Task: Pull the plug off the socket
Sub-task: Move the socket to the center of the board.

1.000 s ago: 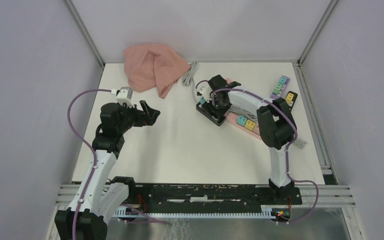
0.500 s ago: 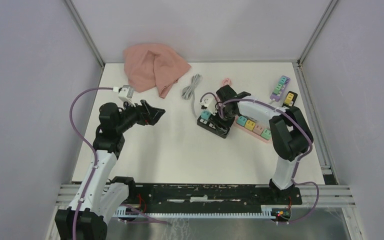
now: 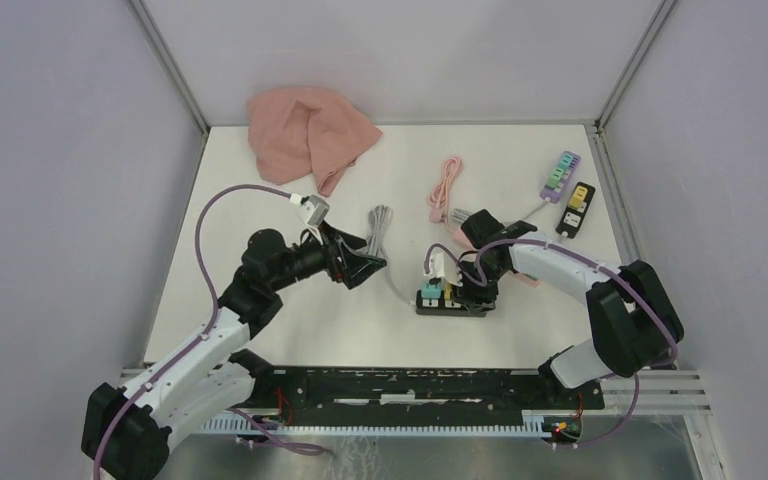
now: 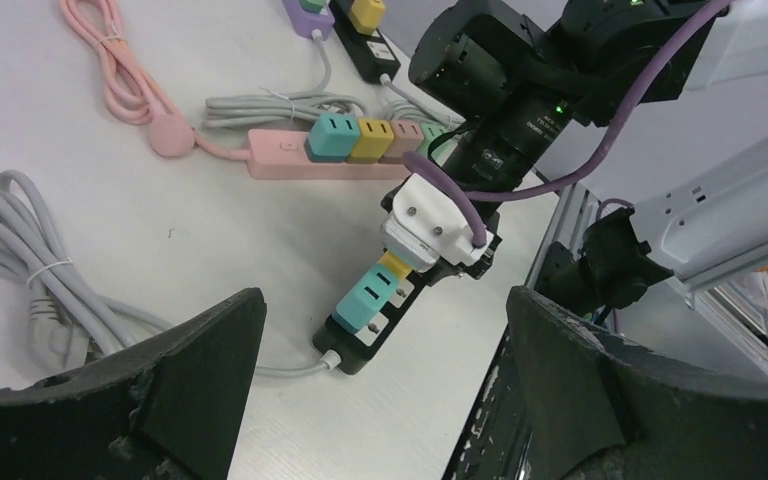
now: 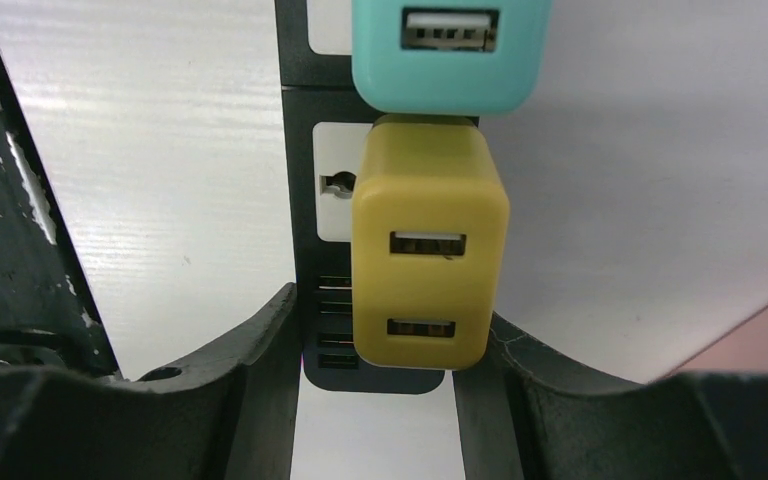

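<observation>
**Operator:** Yellow square plastic plug point(image 5: 430, 270): where do you see it?

**Me:** I see it seated in the black power strip point(image 5: 310, 105) on the white table point(image 3: 310, 320), just beside the teal square plug point(image 5: 450, 55). My right gripper point(image 5: 390, 315) straddles it, jaws closed on the strip.

**Operator:** And the left gripper point(image 4: 382, 305)?

**Me:** It hovers spread wide, holding nothing, near the grey bundled cable point(image 4: 20, 250).

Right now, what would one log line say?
right gripper: closed on black strip, straddling yellow plug | left gripper: open, hovering | pull: pending
</observation>
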### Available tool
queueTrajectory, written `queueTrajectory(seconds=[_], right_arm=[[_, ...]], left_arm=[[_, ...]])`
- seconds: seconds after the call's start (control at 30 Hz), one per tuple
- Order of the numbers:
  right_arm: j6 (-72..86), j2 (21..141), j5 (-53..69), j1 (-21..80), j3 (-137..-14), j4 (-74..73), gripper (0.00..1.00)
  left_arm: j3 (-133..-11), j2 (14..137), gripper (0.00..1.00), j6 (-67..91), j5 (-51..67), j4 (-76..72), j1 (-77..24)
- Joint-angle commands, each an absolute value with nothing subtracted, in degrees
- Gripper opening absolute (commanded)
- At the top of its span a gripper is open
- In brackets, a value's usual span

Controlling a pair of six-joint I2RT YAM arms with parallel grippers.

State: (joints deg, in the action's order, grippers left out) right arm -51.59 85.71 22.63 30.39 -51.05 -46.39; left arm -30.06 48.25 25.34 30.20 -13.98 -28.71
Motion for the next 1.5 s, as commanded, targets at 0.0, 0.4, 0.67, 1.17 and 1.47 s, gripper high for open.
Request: queueTrajectory(seconds=[0.0, 0.4, 0.67, 1.17, 1.47], right_arm=[[-59.5, 83.5, 22.6, 30.7, -49.6, -45.5, 0.13], [-61.5, 82.5, 21.3, 30.7, -47.1, -43.9, 0.57], [-59.0, 80.1, 26.2, 26.7, -50.2, -48.4, 0.75], [-63.6, 74.3, 45.6, 16.9, -59.6, -64.7, 0.78], [-76.1, 75.5, 53.0, 16.9, -69.7, -78.5, 0.84]], left_arm=[[-26.6, 48.7, 0.97, 23.0, 26.7, -24.6, -31.3], [-16.6, 45.8, 0.94, 21.1, 26.6, -39.1, -35.7], [-15.6, 45.2, 0.95, 15.2, 23.7, -39.2, -39.0], [-19.6, 46.0, 0.99, 10.6, 18.2, -35.6, -39.2], [-27.3, 51.9, 0.99, 0.0, 25.0, -21.6, -39.2]])
